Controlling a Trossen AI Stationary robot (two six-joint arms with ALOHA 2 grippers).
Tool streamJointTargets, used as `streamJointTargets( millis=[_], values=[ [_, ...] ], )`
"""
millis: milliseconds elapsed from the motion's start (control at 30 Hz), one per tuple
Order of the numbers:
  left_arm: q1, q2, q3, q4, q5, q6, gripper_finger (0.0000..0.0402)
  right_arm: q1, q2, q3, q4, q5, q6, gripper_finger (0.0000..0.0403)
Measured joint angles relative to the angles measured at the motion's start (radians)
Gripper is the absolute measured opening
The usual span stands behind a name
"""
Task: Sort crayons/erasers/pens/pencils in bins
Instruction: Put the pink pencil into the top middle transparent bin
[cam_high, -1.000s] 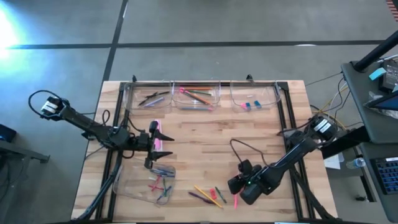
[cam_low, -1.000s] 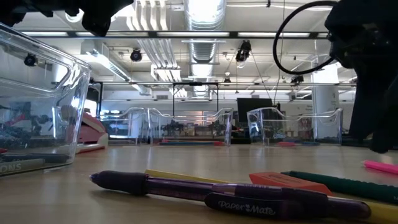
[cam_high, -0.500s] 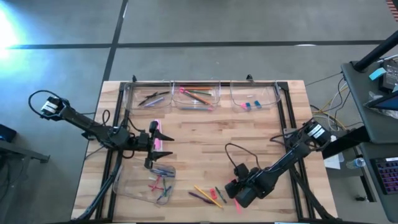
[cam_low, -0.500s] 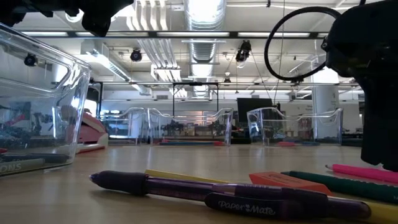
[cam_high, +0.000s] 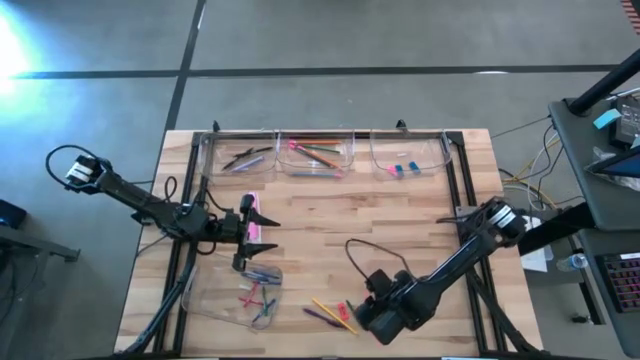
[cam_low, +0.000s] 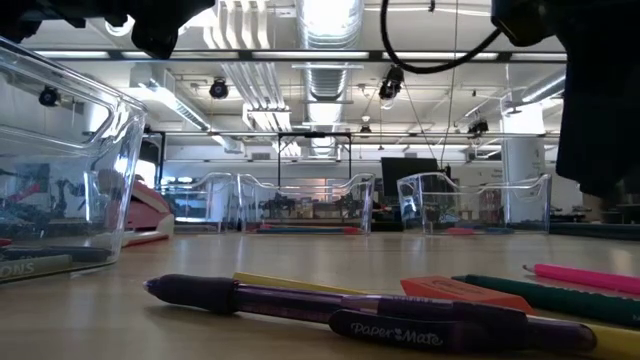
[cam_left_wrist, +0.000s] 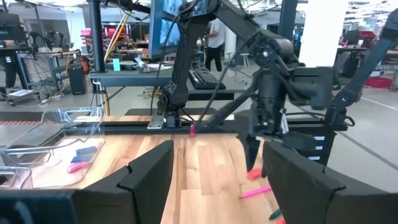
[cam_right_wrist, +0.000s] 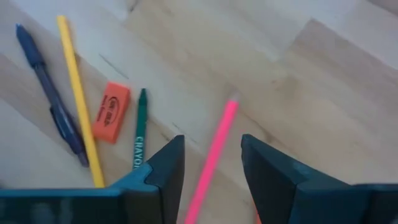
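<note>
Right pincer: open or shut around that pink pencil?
Open. In the right wrist view the right pincer straddles the pink pencil, with bare table showing between the pencil and each finger.

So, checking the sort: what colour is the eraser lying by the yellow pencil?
Orange eraser, clearest in the right wrist view.

Three bins (cam_high: 318, 153) stand in a row along the table's (cam_high: 330, 240) far edge; a fourth bin (cam_high: 235, 293) sits near the front left corner; loose pencils (cam_high: 333, 313) lie at the front edge, right of that bin.
</note>
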Motion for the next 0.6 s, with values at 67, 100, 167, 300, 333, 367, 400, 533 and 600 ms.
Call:
streamJointTargets(
  millis=[67, 100, 167, 300, 333, 367, 400, 533, 600],
  values=[
    [0.0, 0.0, 0.0, 0.0, 0.0, 0.0, 0.0233, 0.0, 0.029, 0.034, -0.008, -0.001, -0.024, 0.0143],
    [0.0, 0.0, 0.0, 0.0, 0.0, 0.0, 0.0233, 0.0, 0.045, 0.05, -0.009, -0.003, -0.042, 0.0141],
    [0.0, 0.0, 0.0, 0.0, 0.0, 0.0, 0.0233, 0.0, 0.074, 0.077, -0.008, -0.012, -0.074, 0.0136],
    [0.0, 0.0, 0.0, 0.0, 0.0, 0.0, 0.0233, -0.006, 0.123, 0.124, -0.021, -0.04, -0.111, 0.013],
    [0.0, 0.0, 0.0, 0.0, 0.0, 0.0, 0.0233, -0.008, 0.133, 0.132, -0.02, -0.048, -0.117, 0.0129],
    [0.0, 0.0, 0.0, 0.0, 0.0, 0.0, 0.0233, -0.012, 0.143, 0.138, -0.02, -0.056, -0.122, 0.0128],
    [0.0, 0.0, 0.0, 0.0, 0.0, 0.0, 0.0233, -0.015, 0.15, 0.143, -0.021, -0.065, -0.128, 0.0128],
    [0.0, 0.0, 0.0, 0.0, 0.001, 0.0, 0.0233, -0.028, 0.166, 0.147, -0.021, -0.093, -0.137, 0.0132],
    [0.0, 0.0, 0.0, 0.0, 0.001, 0.0, 0.0233, -0.035, 0.169, 0.147, -0.016, -0.117, -0.149, 0.0137]
  ],
)
